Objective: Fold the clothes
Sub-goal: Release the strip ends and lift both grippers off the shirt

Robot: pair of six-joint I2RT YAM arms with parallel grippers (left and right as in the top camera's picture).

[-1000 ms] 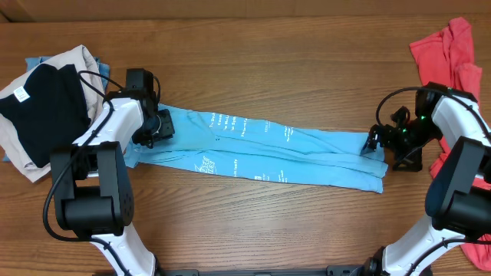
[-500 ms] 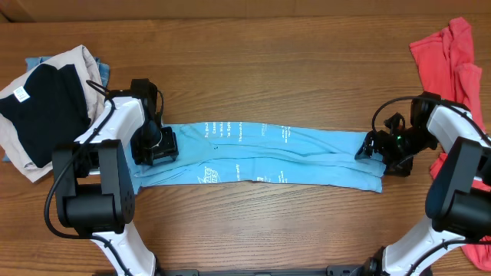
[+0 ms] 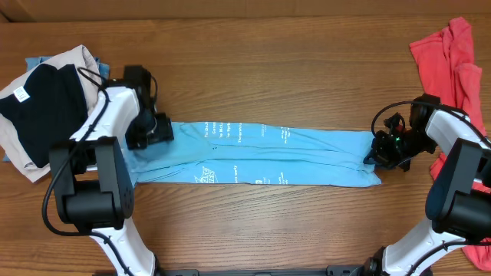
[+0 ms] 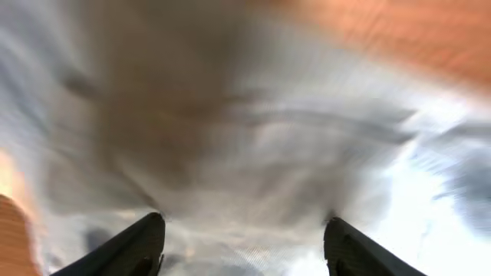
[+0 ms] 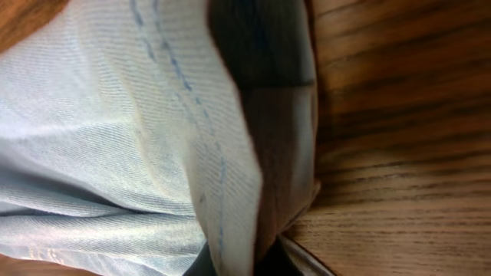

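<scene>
Light-blue T-shirt, stretched along table, likely for smoothing. Right fingers clamped on its end; left fingers spread wide.

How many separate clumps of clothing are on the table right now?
3. A light blue T-shirt stretched across the centre; a red garment at the far right edge; a beige-and-black heap at far left, which may hide more pieces.

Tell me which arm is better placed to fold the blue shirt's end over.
Right, probably: the right gripper seems shut on one end of the T-shirt, while the left gripper hangs open above the other.
</scene>
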